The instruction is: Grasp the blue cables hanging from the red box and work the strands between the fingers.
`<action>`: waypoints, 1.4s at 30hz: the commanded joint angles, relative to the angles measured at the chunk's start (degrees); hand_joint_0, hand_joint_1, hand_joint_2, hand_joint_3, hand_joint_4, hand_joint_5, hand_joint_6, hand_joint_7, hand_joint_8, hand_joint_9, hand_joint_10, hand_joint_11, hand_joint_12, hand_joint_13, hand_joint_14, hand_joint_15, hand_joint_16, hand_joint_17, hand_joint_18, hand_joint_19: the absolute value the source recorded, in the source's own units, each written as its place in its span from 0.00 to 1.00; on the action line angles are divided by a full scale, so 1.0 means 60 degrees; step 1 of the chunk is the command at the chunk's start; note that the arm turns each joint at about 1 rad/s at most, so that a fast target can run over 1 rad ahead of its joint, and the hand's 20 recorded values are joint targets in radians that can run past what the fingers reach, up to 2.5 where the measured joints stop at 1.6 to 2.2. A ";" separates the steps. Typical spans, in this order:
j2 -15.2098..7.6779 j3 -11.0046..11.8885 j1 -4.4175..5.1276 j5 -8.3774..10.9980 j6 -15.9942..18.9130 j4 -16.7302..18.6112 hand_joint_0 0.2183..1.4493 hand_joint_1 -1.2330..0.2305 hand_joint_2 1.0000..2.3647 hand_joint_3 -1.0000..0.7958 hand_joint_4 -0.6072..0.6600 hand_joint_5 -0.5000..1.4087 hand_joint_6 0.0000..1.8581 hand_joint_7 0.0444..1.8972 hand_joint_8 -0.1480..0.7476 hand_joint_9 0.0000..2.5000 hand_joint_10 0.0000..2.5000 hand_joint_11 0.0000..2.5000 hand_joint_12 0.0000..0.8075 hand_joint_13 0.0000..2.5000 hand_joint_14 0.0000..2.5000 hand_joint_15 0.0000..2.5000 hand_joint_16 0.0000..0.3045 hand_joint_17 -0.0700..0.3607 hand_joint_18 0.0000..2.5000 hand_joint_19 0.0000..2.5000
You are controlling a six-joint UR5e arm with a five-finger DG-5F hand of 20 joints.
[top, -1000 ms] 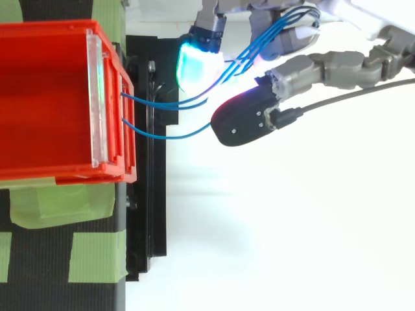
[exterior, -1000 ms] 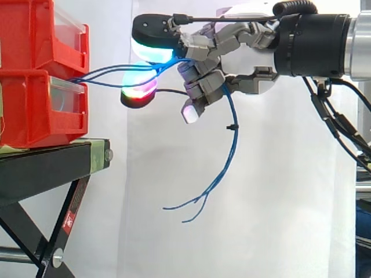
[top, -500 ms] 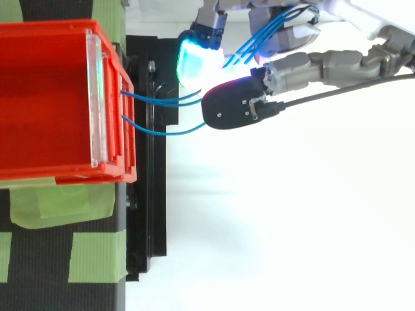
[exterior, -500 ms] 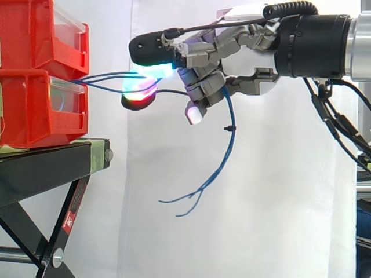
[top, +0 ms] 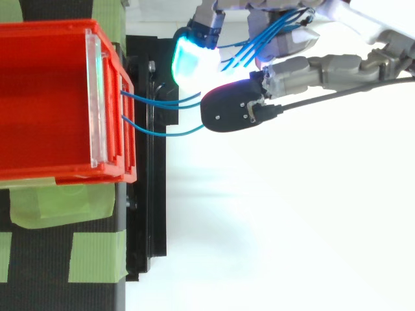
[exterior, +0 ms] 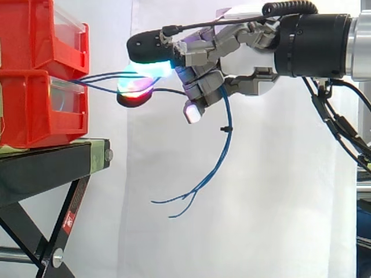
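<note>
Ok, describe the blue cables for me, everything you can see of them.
The blue cables are thin, flexible strands that leave the front of the red box, cross the gap in shallow curves and pass between the curled fingers of the hand. Below the hand they hang bundled by a small black tie, then splay into loose ends touching nothing.

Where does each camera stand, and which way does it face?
Side view: beside the work, level, facing stacked red plastic bins on a black metal stand; arm and hand enter from right.
Top view: overhead, looking down into the top bin; the hand enters from upper right.
Shared: the hand curled round thin blue cables leaving the bins.
</note>
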 commanded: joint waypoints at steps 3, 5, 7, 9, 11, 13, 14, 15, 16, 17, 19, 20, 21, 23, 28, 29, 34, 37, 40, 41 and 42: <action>0.0000 0.0000 0.0085 -0.0031 0.1092 -0.0346 0.63 0.35 0.01 0.24 0.73 0.46 0.01 0.62 0.61 0.23 1.00 0.94 0.59 0.24 1.00 0.63 0.17 0.44 0.42 0.40; 0.0000 0.0000 0.0085 -0.0031 0.1224 -0.0390 0.64 0.35 0.01 0.26 0.73 0.46 0.01 0.62 0.61 0.23 1.00 0.94 0.59 0.24 1.00 0.63 0.17 0.44 0.42 0.40; 0.0000 0.0000 0.0129 -0.0031 0.1825 -0.0669 0.65 0.35 0.01 0.27 0.73 0.46 0.01 0.63 0.61 0.23 1.00 0.94 0.59 0.24 1.00 0.63 0.17 0.44 0.42 0.39; 0.0000 0.0000 0.0173 -0.0046 0.2235 -0.0859 0.65 0.35 0.01 0.28 0.72 0.46 0.01 0.63 0.61 0.22 1.00 0.93 0.59 0.24 1.00 0.63 0.17 0.44 0.41 0.39; 0.0000 0.0014 0.0231 -0.0060 0.2792 -0.1049 0.66 0.35 0.01 0.29 0.72 0.46 0.01 0.63 0.61 0.23 1.00 0.93 0.59 0.24 1.00 0.63 0.17 0.44 0.41 0.38; 0.0000 0.0000 0.0246 -0.0090 0.2924 -0.1123 0.67 0.36 0.01 0.32 0.72 0.46 0.01 0.63 0.61 0.23 1.00 0.93 0.59 0.24 1.00 0.62 0.17 0.44 0.41 0.37; 0.0000 0.0000 0.0275 -0.0090 0.2938 -0.1137 0.68 0.36 0.02 0.36 0.71 0.47 0.01 0.64 0.61 0.23 1.00 0.92 0.59 0.24 1.00 0.62 0.17 0.44 0.40 0.35; 0.0000 0.0000 0.0275 -0.0104 0.2924 -0.1152 0.69 0.38 0.02 0.40 0.71 0.47 0.01 0.65 0.61 0.22 1.00 0.92 0.58 0.24 1.00 0.61 0.17 0.44 0.39 0.33; 0.0000 0.0000 0.0290 -0.0104 0.2909 -0.1137 0.69 0.38 0.02 0.44 0.70 0.48 0.01 0.66 0.61 0.23 1.00 0.91 0.58 0.24 1.00 0.62 0.17 0.44 0.39 0.33; 0.0000 0.0000 0.0290 -0.0104 0.2909 -0.1137 0.69 0.39 0.02 0.48 0.69 0.49 0.01 0.67 0.61 0.23 1.00 0.92 0.58 0.24 1.00 0.62 0.17 0.43 0.39 0.32; 0.0000 0.0000 0.0290 -0.0119 0.2880 -0.1152 0.68 0.40 0.02 0.53 0.69 0.49 0.01 0.68 0.61 0.23 1.00 0.92 0.58 0.24 1.00 0.62 0.17 0.44 0.39 0.32; 0.0000 0.0000 0.0290 -0.0119 0.2880 -0.1152 0.66 0.40 0.01 0.55 0.70 0.50 0.01 0.68 0.62 0.24 1.00 0.93 0.60 0.25 1.00 0.62 0.18 0.45 0.41 0.31; 0.0000 0.0000 0.0290 -0.0119 0.2865 -0.1137 0.64 0.41 0.01 0.55 0.70 0.50 0.01 0.68 0.63 0.23 1.00 0.92 0.61 0.25 1.00 0.62 0.19 0.47 0.42 0.28; 0.0000 0.0000 0.0290 -0.0134 0.2865 -0.1152 0.55 0.42 0.01 0.49 0.75 0.50 0.01 0.67 0.66 0.23 1.00 0.91 0.67 0.25 1.00 0.61 0.23 0.53 0.40 0.18; 0.0000 0.0000 0.0290 -0.0134 0.2587 -0.1137 0.64 0.42 0.01 0.44 0.72 0.49 0.01 0.66 0.63 0.23 1.00 0.92 0.61 0.23 1.00 0.61 0.18 0.44 0.38 0.30; 0.0000 0.0000 0.0290 -0.0134 0.2425 -0.1123 0.71 0.41 0.01 0.51 0.71 0.50 0.01 0.67 0.61 0.23 1.00 0.92 0.58 0.23 1.00 0.60 0.17 0.43 0.34 0.25; 0.0000 0.0000 0.0290 -0.0134 0.1883 -0.1108 0.78 0.40 0.00 0.70 0.69 0.55 0.01 0.67 0.58 0.27 1.00 0.93 0.57 0.25 1.00 0.60 0.18 0.44 0.32 0.19; 0.0000 0.0000 0.0275 -0.0134 0.1883 -0.1108 0.61 0.40 0.09 0.63 0.75 0.56 0.01 0.65 0.62 0.27 1.00 0.92 0.64 0.27 1.00 0.61 0.23 0.52 0.43 0.19; 0.0000 0.0000 0.0290 -0.0134 0.1854 -0.1108 0.54 0.41 0.01 0.54 0.79 0.55 0.01 0.65 0.66 0.27 1.00 0.90 0.68 0.27 1.00 0.60 0.27 0.59 0.42 0.11; 0.0000 0.0000 0.0290 -0.0134 0.1840 -0.1108 0.55 0.41 0.00 0.52 0.77 0.55 0.01 0.66 0.66 0.26 1.00 0.91 0.68 0.27 1.00 0.60 0.25 0.57 0.42 0.12; 0.0000 0.0014 0.0290 -0.0134 0.1840 -0.1108 0.57 0.41 0.00 0.51 0.77 0.55 0.01 0.66 0.65 0.26 1.00 0.91 0.67 0.26 1.00 0.60 0.24 0.55 0.41 0.14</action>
